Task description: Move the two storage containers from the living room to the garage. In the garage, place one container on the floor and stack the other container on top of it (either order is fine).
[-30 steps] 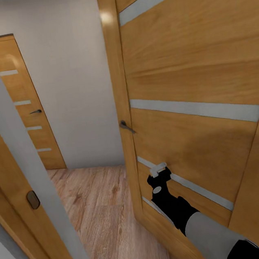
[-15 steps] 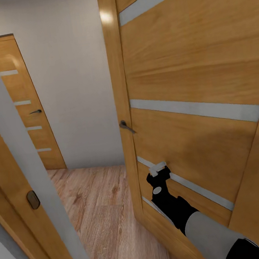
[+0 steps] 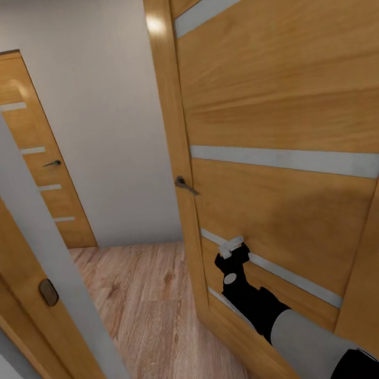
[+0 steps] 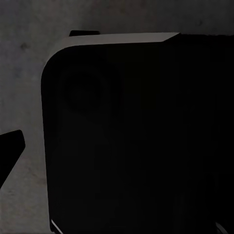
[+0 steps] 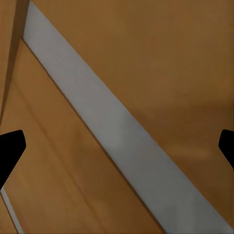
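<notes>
Nothing has moved since the earlier frames: the head view sits exactly as it did a second ago, and the right arm (image 3: 306, 336) holds the same pose against the door.

From the head, a tall wooden door (image 3: 275, 111) with pale grey strips stands open at the right, its edge and dark handle (image 3: 184, 185) facing the camera. The right gripper (image 3: 231, 247) rests against the lower part of this door, right at one of the grey strips (image 3: 273, 271); the black wrist and grey forearm run back from it toward the lower right corner. From the right wrist camera, the two dark fingertips (image 5: 9, 151) show at opposite edges of the picture, well apart, with nothing between them but the door face and its grey strip (image 5: 117, 136) close ahead.

Beyond the door edge lies a light wood plank floor (image 3: 145, 304), a plain white wall (image 3: 113, 116), and a second wooden door (image 3: 37, 156), shut, with its own small handle. A wooden door frame (image 3: 19, 310) with a dark latch plate (image 3: 48, 292) runs down the left side.

The left wrist camera looks at a large black rounded block (image 4: 136, 141) over a dark grey surface (image 4: 24, 83), with one dark fingertip (image 4: 9, 148) at the edge; I cannot tell whether the left gripper's fingers are apart or together.
</notes>
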Tool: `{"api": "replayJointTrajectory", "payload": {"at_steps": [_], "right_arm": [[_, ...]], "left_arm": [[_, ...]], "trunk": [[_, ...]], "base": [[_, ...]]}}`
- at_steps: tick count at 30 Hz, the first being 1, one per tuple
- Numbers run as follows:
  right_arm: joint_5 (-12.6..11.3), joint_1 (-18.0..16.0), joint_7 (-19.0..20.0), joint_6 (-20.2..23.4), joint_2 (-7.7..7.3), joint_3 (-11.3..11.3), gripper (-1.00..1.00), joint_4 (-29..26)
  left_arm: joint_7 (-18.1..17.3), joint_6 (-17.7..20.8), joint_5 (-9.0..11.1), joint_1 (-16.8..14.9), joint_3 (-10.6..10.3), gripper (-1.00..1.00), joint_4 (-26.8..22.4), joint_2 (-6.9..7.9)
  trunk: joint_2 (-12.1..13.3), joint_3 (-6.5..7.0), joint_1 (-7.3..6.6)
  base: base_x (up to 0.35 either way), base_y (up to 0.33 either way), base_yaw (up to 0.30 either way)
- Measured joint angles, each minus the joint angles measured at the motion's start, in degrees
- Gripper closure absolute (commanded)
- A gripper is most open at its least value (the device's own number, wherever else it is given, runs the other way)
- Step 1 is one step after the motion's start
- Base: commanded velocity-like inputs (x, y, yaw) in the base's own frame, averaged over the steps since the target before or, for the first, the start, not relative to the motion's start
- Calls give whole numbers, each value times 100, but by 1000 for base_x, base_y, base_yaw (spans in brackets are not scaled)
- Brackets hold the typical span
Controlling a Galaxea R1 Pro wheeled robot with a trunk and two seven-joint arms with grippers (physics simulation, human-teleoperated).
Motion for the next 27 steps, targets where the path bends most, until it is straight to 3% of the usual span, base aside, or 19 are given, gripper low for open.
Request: {"api": "replayJointTrajectory", "payload": {"at_steps": [8,15,19,27], "right_arm": [[-7,1,0,-4,0,6,-100,0],[-27,2,-87,-38,0,191,-100,8],[1,1,-187,-36,0,15,-100,8],[-6,2,-188,-47,0,20,-100,7]], "left_arm": [[0,0,-3,0,6,-100,-1,-8],[0,0,-1,-1,0,-100,1,-3],[0,0,0,0,0,-100,-1,-1],[0,0,0,-1,4,-100,2,0]], "trunk": [[0,0,0],[1,0,1],[1,0,0],[0,-1,0]], "base": [[0,-24,0],[0,-187,0],[0,-59,0],[0,-10,0]]}}
